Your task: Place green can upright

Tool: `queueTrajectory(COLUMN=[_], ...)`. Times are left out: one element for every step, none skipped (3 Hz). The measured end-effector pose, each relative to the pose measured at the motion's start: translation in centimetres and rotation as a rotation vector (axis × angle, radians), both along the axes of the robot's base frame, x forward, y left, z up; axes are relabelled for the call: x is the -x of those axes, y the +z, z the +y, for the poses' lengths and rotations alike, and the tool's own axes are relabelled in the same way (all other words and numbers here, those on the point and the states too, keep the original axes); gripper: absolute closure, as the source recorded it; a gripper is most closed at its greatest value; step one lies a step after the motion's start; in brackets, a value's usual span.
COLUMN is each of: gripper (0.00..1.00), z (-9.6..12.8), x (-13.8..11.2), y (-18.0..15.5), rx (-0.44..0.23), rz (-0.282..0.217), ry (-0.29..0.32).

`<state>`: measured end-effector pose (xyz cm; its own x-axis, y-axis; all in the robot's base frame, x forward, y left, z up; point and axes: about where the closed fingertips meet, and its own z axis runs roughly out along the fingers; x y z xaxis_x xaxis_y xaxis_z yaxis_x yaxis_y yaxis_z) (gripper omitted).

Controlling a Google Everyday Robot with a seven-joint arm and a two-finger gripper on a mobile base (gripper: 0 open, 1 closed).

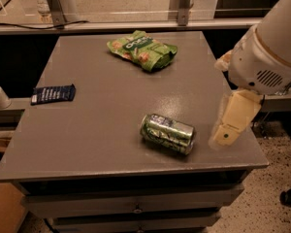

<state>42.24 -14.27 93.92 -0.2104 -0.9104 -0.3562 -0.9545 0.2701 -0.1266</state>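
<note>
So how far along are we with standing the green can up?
Done: nothing yet. The green can lies on its side near the front edge of the table. In hand: the gripper hangs just right of the can, not touching it. Left: grasp the can, turn it upright and set it down.

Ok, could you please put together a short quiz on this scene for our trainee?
1. True or false: the green can stands upright on the grey table.
2. Where is the gripper? A) beside the can, near the table's right edge in the picture, not touching it; B) clamped around the can; C) under the table.
3. What lies near the table's left edge in the picture?

Key: 1. False, it lies on its side. 2. A. 3. A dark blue packet.
</note>
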Motion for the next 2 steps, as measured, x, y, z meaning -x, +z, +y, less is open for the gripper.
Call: queueTrajectory(gripper=[0.0,0.0], z=[2.8,5.7], x=[0.8,0.7], y=[-1.2,-2.5], rx=[-0.048,-0.063], rz=[0.029,0.029], ry=[-0.003,-0.003])
